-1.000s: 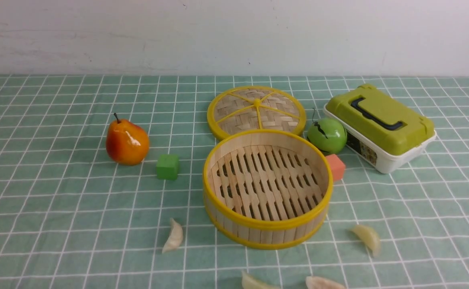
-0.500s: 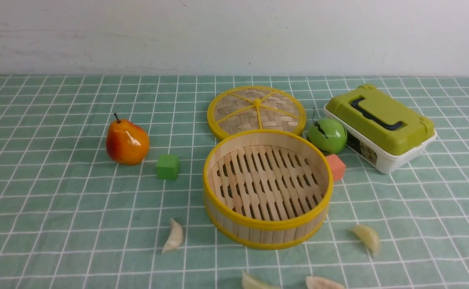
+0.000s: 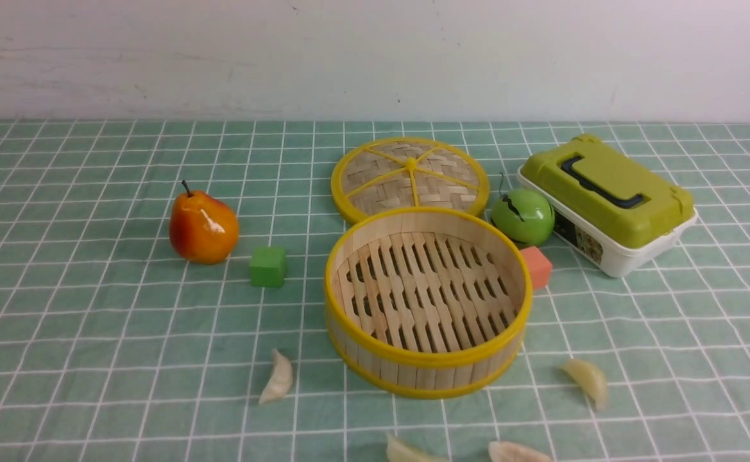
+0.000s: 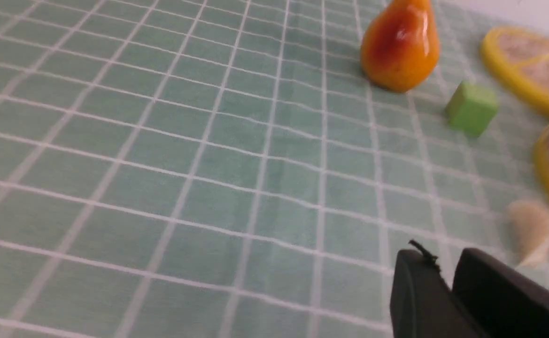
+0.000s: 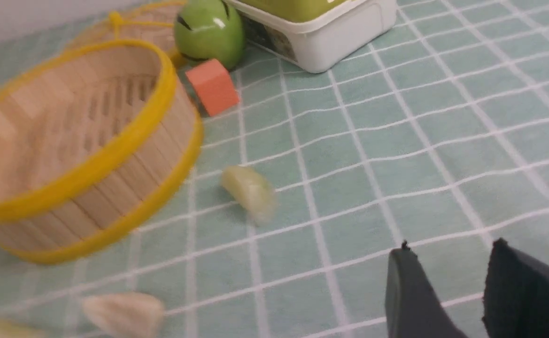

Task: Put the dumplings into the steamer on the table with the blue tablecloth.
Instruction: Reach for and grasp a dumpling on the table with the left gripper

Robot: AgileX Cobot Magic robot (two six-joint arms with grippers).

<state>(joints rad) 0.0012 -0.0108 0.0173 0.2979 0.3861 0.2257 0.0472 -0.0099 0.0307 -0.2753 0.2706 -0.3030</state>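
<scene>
The round bamboo steamer (image 3: 349, 256) with yellow rims stands empty at the middle of the table (image 3: 92, 321), which is covered by the teal gridded tablecloth. Several pale dumplings lie on the cloth in front of it: one at front left (image 3: 278, 377), one at front right (image 3: 588, 380), and two at the bottom edge (image 3: 407, 451) (image 3: 516, 452). Neither gripper shows in the front view. My left gripper (image 4: 445, 263) hovers over bare cloth, fingers nearly together and empty, a blurred dumpling (image 4: 532, 227) just beyond it. My right gripper (image 5: 448, 253) is open and empty, short of a dumpling (image 5: 251, 190) beside the steamer (image 5: 128, 183).
The flat woven lid (image 3: 410, 176) lies behind the steamer. A pear (image 3: 203, 226) and a green cube (image 3: 268, 265) sit to the left. A green apple (image 3: 522, 216), an orange cube (image 3: 536, 266) and a green-lidded box (image 3: 607, 199) sit to the right.
</scene>
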